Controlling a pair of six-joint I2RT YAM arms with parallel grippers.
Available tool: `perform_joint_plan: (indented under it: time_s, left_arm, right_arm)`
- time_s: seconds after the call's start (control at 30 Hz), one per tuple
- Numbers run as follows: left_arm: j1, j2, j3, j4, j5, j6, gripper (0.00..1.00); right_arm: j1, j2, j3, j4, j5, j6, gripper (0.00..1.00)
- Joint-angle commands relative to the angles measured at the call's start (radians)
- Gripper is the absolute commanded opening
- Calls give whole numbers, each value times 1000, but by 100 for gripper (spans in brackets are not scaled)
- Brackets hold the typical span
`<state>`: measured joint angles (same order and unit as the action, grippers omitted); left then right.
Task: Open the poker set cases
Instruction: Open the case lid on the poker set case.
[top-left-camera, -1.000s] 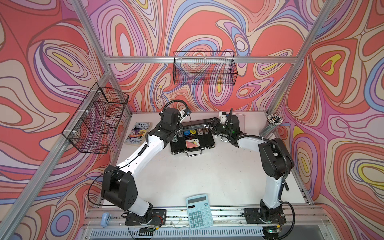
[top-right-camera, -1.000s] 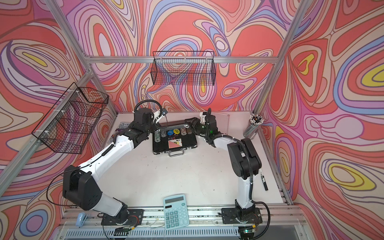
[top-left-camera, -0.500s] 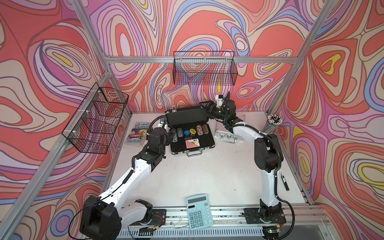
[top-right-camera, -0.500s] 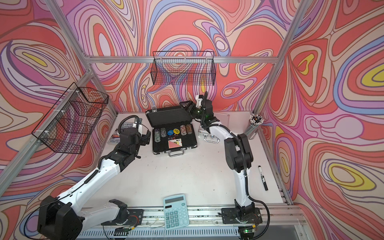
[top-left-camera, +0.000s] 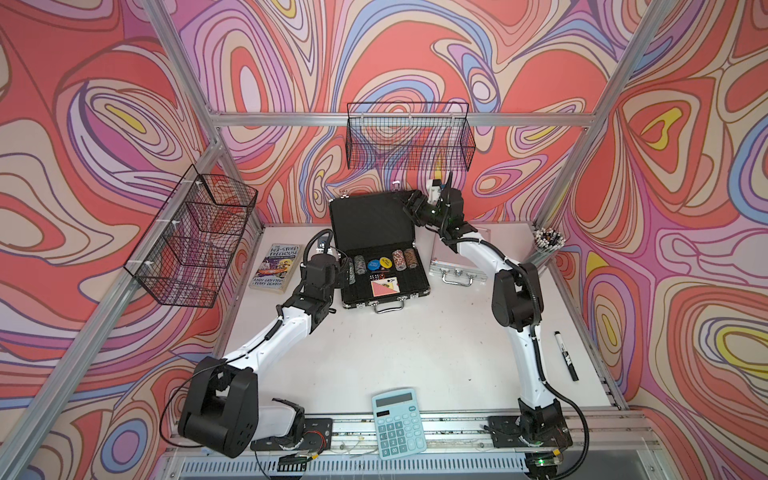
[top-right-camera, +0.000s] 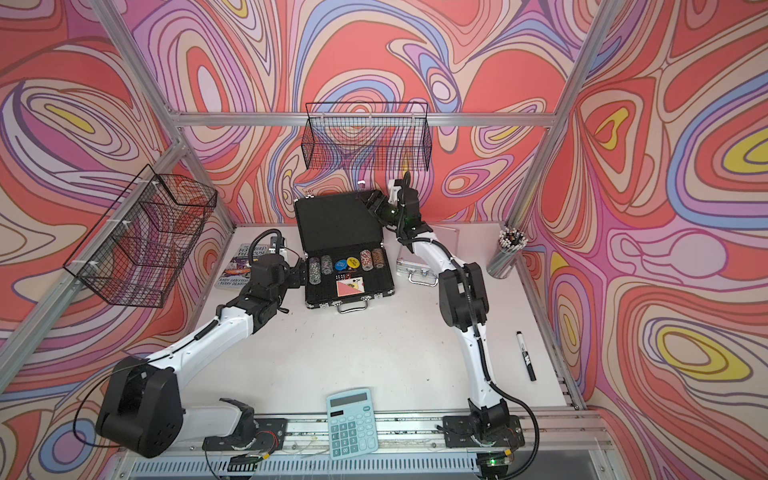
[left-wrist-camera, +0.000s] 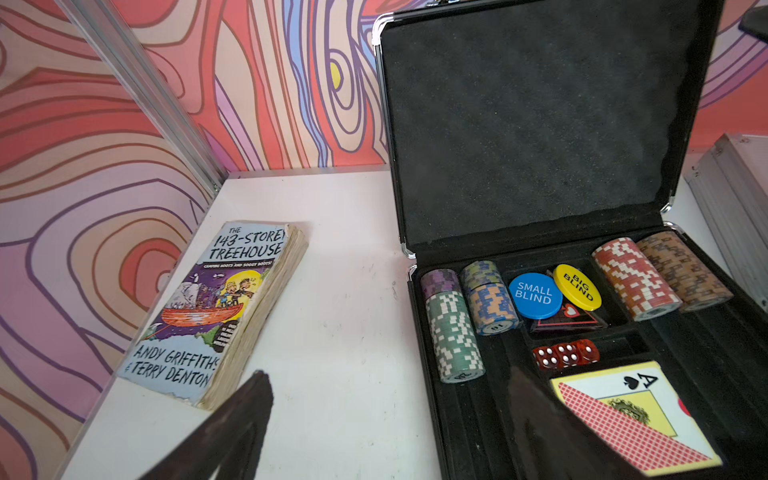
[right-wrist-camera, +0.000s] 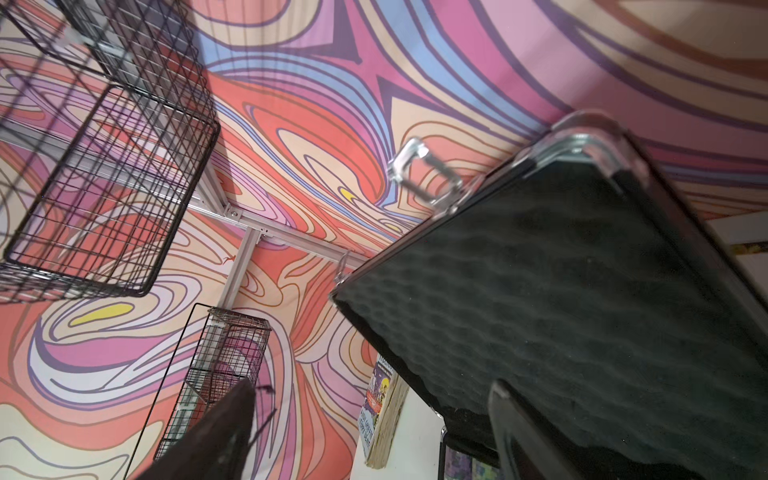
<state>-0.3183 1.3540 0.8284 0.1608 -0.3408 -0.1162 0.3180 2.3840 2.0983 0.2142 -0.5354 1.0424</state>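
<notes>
While my left hand hovers spread wide and empty across the left edge of the black poker case, that case sits at the back of the table, lid upright. My right hand gapes at the lid's top right corner, clamping nothing. The silver case lies shut just beyond.

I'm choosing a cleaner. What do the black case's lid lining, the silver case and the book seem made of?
Lid lining: matte dark foam, judging by its grainy, dimpled surface. Silver case: probably aluminium, pale metallic sheen with ribbed edges. Book: paper, with a scuffed printed cover and yellowed, frayed page edges.
</notes>
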Motion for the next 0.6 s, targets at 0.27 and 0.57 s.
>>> perform_joint_plan:
  time_s: [0.27, 0.57]
  left_arm:
    - [18, 63, -13, 88, 13, -57, 89]
    - [51, 96, -41, 85, 46, -120, 89]
  right_arm:
    - [-59, -67, -42, -125, 39, -165, 90]
    - [-61, -295, -341, -354, 196, -468, 78]
